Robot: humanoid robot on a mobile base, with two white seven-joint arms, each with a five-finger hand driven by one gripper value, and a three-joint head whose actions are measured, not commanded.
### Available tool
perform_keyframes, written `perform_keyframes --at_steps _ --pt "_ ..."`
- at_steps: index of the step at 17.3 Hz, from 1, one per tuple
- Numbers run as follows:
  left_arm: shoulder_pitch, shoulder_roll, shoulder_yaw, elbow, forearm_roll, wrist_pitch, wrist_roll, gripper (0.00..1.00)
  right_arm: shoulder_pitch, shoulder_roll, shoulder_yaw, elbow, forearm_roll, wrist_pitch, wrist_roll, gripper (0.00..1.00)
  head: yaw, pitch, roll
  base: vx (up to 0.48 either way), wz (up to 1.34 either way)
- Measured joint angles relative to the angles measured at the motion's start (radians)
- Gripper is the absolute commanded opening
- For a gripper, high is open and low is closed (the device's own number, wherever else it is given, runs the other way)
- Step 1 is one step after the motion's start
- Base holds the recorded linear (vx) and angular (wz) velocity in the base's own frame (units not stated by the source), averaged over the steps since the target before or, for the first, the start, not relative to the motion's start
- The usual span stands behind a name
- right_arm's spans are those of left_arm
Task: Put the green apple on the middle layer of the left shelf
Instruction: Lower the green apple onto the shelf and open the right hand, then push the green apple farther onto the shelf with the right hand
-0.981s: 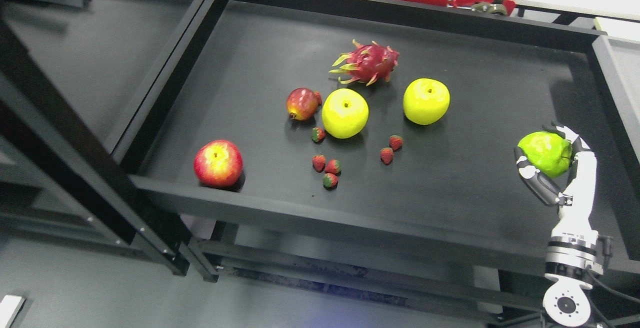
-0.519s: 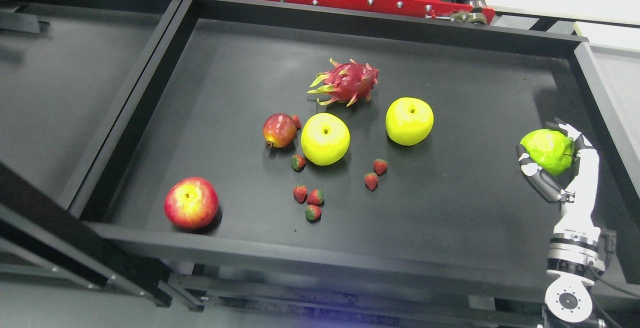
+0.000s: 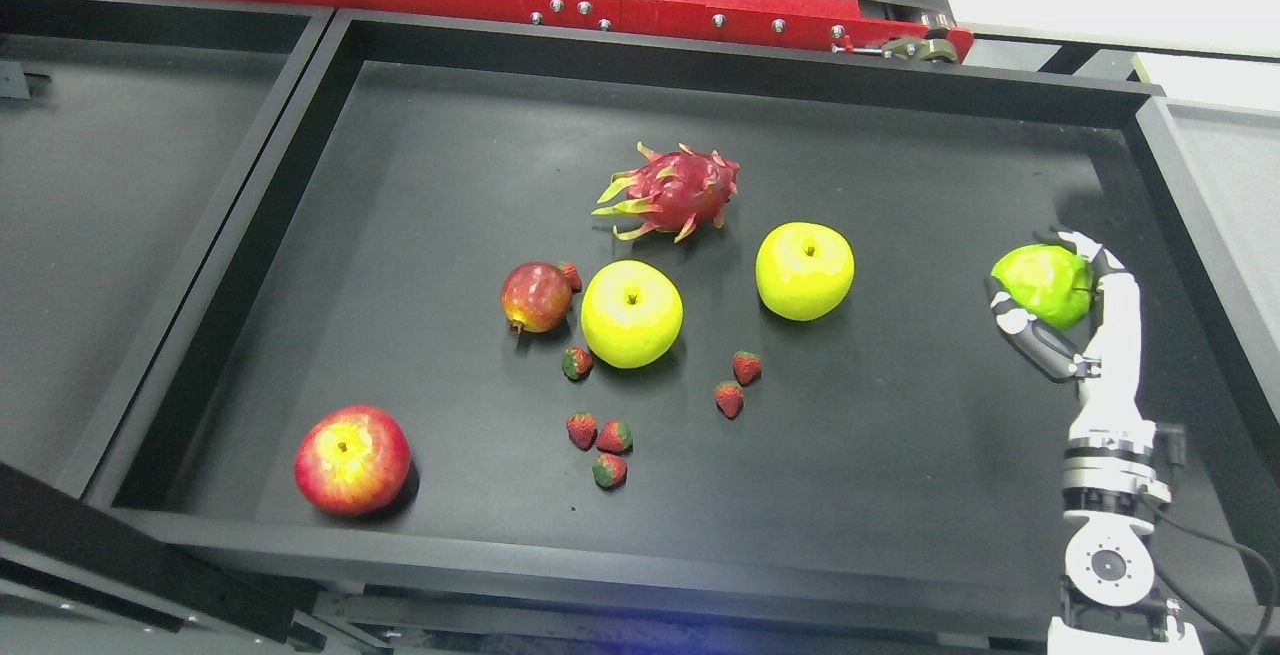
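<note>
Here a red apple sits at the near left of the black shelf tray. Toward the middle lie a pomegranate, scattered strawberries, two yellow apples and, farther back, a dragon fruit. At the right, the right hand reaches in from the near edge, its fingers clamped around the green apple, held above the tray's right side.

Right arm reaching forward, robot hand fingers curled, grasping
</note>
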Motion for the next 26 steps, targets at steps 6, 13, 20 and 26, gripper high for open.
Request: perform_keyframes --at_steps 6,13,20,26 --pt "0.000 0.000 0.000 0.000 0.000 0.000 0.000 1.00 -0.041 -0.001 0.030 0.055 0.003 0.052 0.029 0.99 0.0000 0.000 0.000 0.022 -0.01" --pt "0.000 0.000 0.000 0.000 0.000 0.000 0.000 1.00 -0.056 0.000 0.054 0.100 -0.011 0.080 0.062 1.00 0.0000 0.000 0.000 0.000 0.00" --pt "0.000 0.000 0.000 0.000 0.000 0.000 0.000 1.00 -0.031 0.048 0.066 0.111 -0.096 0.059 0.086 1.00 0.0000 0.000 0.000 0.000 0.00" --pt "0.000 0.000 0.000 0.000 0.000 0.000 0.000 1.00 0.078 0.085 0.108 0.054 -0.162 0.002 0.079 1.00 0.0000 0.000 0.000 0.000 0.00"
